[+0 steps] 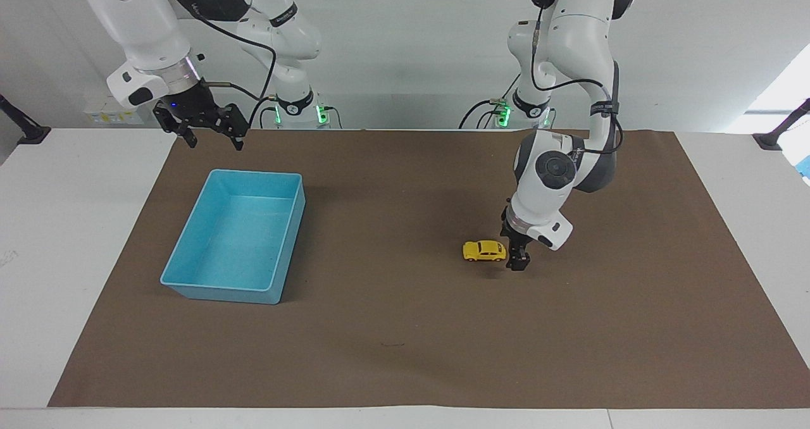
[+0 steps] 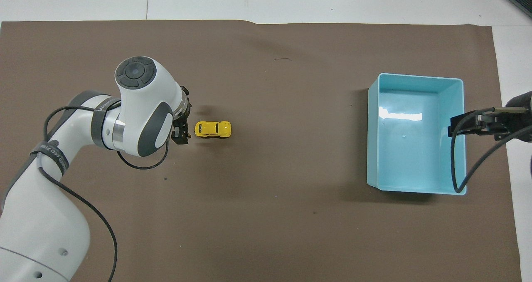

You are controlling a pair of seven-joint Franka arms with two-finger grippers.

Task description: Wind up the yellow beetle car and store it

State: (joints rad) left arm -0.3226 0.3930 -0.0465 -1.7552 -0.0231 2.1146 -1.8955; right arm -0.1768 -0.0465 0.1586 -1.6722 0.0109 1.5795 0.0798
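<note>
Beetle car (image 1: 484, 250), yellow, sits free on its wheels on the brown worktop (image 1: 405, 353), just beside the left gripper (image 1: 517, 261), which holds nothing; its fingers are spread wide. Right gripper (image 1: 209, 133) waits, fingers spread and empty, above the worktop by the blue bin (image 1: 190, 277). Letting the wound car go looks to be the step in hand; next the car should roll by itself toward the blue bin.

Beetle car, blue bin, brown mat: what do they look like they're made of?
Yellow beetle car: glossy, even yellow body with dark windows; painted metal or plastic, cannot tell which.
Blue bin: likely moulded plastic; thin one-piece walls, rounded corners, and a bright glare patch on its smooth floor.
Brown mat: matte, no sheen, lies flat with a slightly wavy edge; looks like paper or thin felt.
</note>
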